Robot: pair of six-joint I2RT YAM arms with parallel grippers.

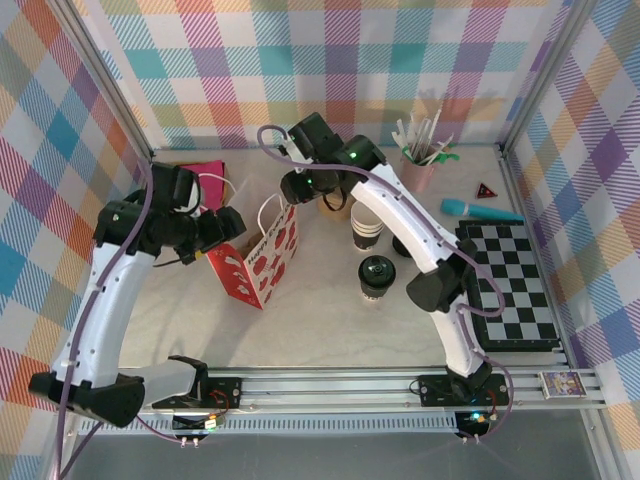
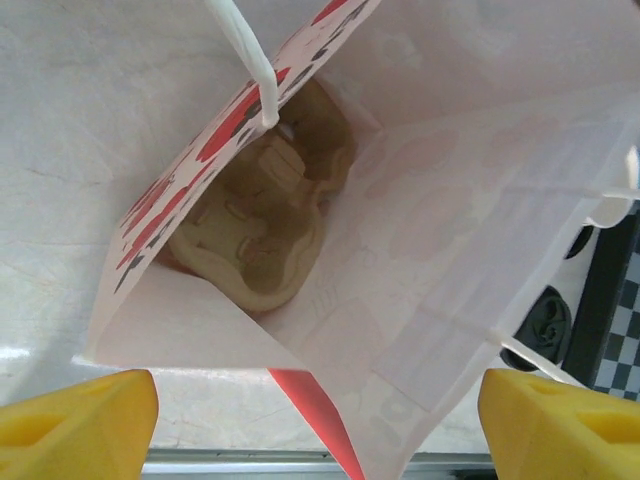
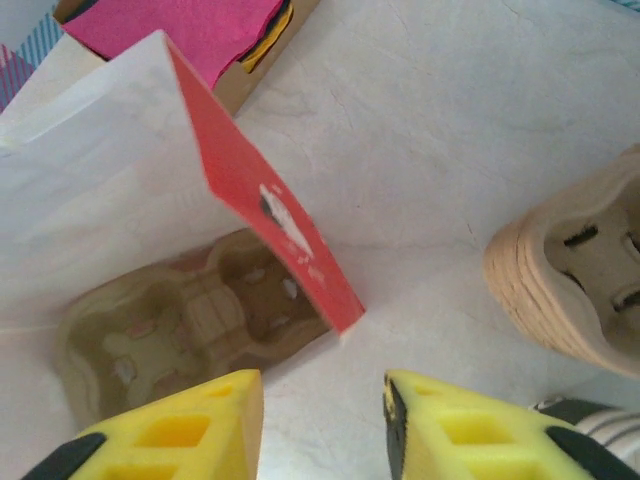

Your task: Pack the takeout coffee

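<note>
The red-and-white paper bag (image 1: 265,260) stands open, with a moulded pulp cup carrier (image 2: 255,220) at its bottom. The left gripper (image 2: 318,405) hovers over the bag's mouth, fingers wide apart and empty. The right gripper (image 3: 322,422) is at the bag's rim, fingers narrowly apart and holding nothing. The takeout coffee (image 1: 377,277) stands on the table to the right of the bag.

The light is bright and even, coming from above, and the white table (image 1: 330,320) shows only soft, pale shadows with a few small spots of glare. The inside of the paper bag (image 2: 480,200) looks washed out and a bit pink. Close up, the yellow fingers (image 3: 200,410) at the near edge look soft and fuzzy.
</note>
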